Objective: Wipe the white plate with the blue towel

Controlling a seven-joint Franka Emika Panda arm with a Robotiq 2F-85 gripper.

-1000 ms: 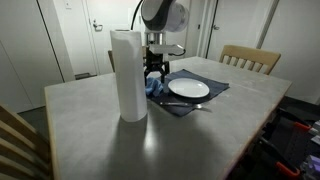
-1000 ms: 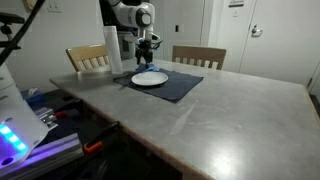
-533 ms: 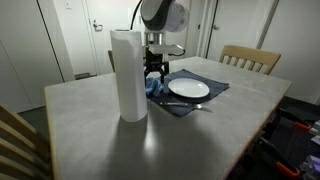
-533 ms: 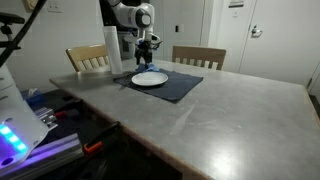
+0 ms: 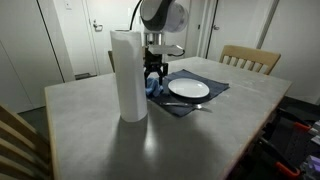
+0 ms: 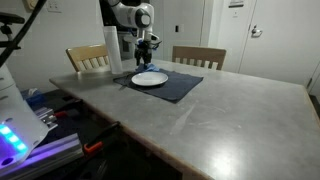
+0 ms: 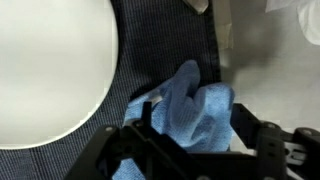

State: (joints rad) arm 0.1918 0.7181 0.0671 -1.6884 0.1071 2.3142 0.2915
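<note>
Gripper [image 7: 190, 135] is down over the towel [image 7: 195, 105], one finger on each side of the bunched blue cloth in the wrist view. The cloth fills the gap between the fingers [image 7: 143, 130]. Jaws stand partly apart; can't tell if they're actually clamping it or just straddling it.

Towel lies crumpled on the dark mat [image 7: 165, 40], just beside the plate [image 7: 45, 70] and not on it. Plate also sits on the mat and looks bare.

In an exterior view the gripper [image 5: 154, 72] points straight down, with the towel [image 5: 155, 89] under its tips, between the paper roll [image 5: 127, 75] and the plate [image 5: 189, 89]. Roll stands upright on the table [image 5: 90, 130], near the mat's edge. In an exterior view the plate [image 6: 150, 78] is in front of the gripper [image 6: 147, 50]; towel is visible under the gripper there.
</note>
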